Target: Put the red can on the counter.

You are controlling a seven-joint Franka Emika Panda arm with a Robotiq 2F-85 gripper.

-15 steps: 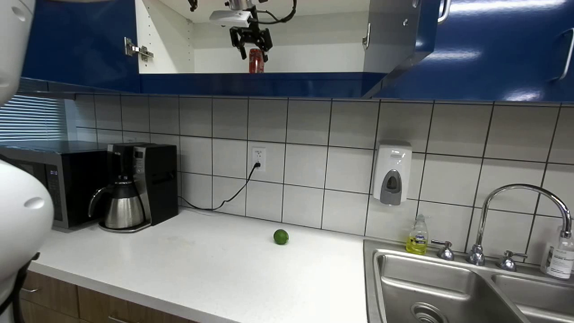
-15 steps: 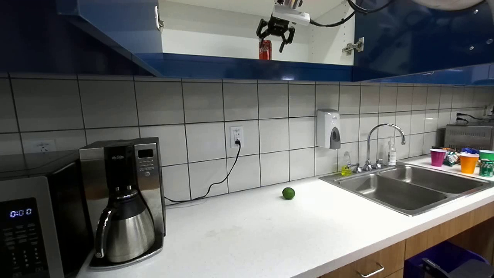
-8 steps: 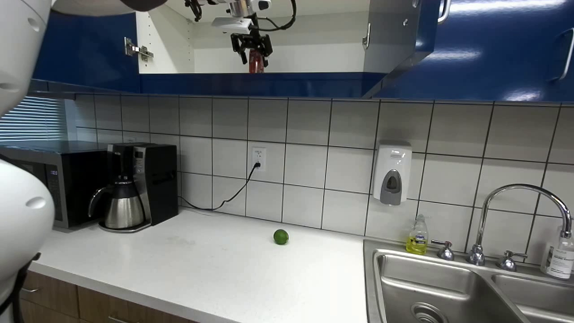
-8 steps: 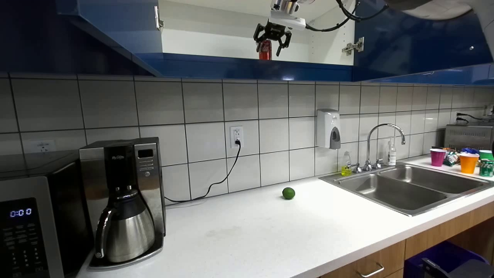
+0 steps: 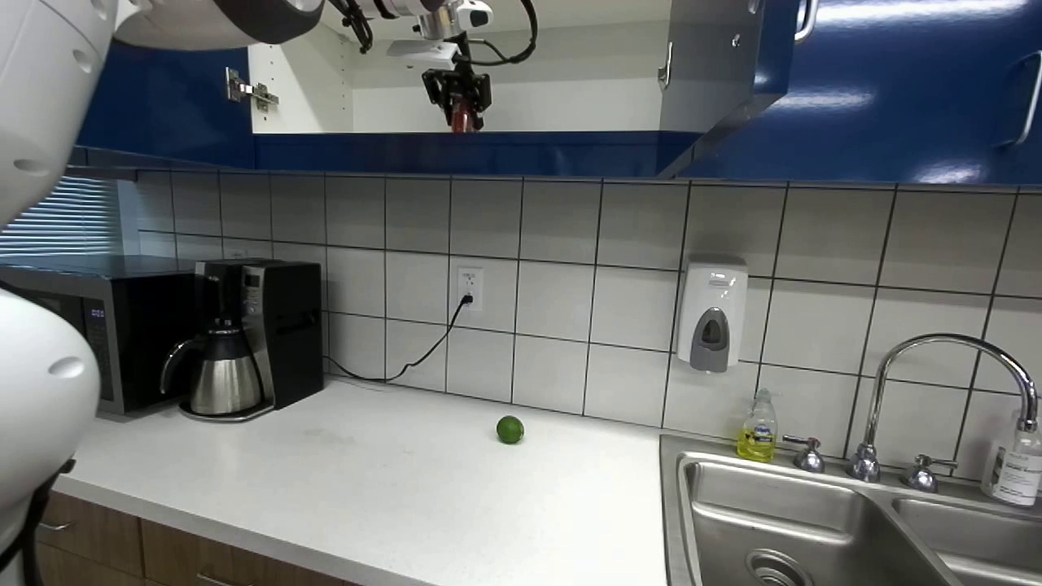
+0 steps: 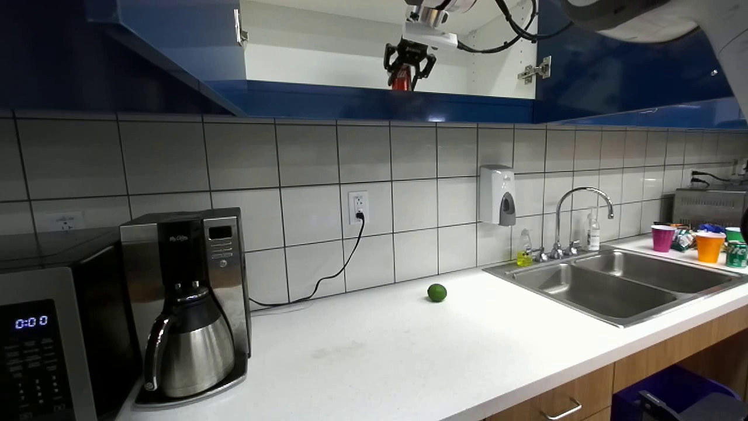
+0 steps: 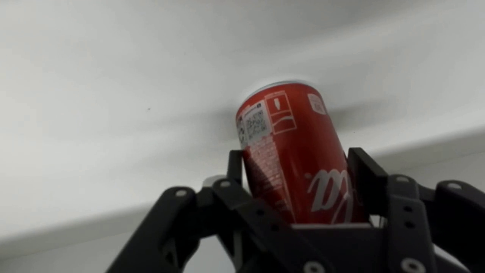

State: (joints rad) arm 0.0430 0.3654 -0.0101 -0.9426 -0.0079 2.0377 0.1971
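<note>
The red can [image 7: 291, 140] stands inside the open wall cabinet; in both exterior views its base is hidden behind the blue front edge. My gripper [image 5: 465, 122] has come down over it from above, covering the can's top there. In the wrist view, one finger [image 7: 235, 163] meets the can's left side near the tip and the opposite pad [image 7: 365, 178] lies along its right side. So the jaws are closing on the can, which looks slanted between them. Far below the cabinet runs the off-white counter [image 6: 397, 362], visible in both exterior views.
The blue cabinet edge [image 5: 456, 153] runs just in front of the can, with a cabinet door [image 5: 724, 65] swung out beside it. A green fruit [image 6: 436, 293] lies on the counter, between the coffee maker [image 6: 193, 292] and the steel sink [image 6: 619, 318].
My gripper has moved down over the red can, and its fingers have gone from wide apart to closing on the can's sides. The can stays in place on the shelf.
</note>
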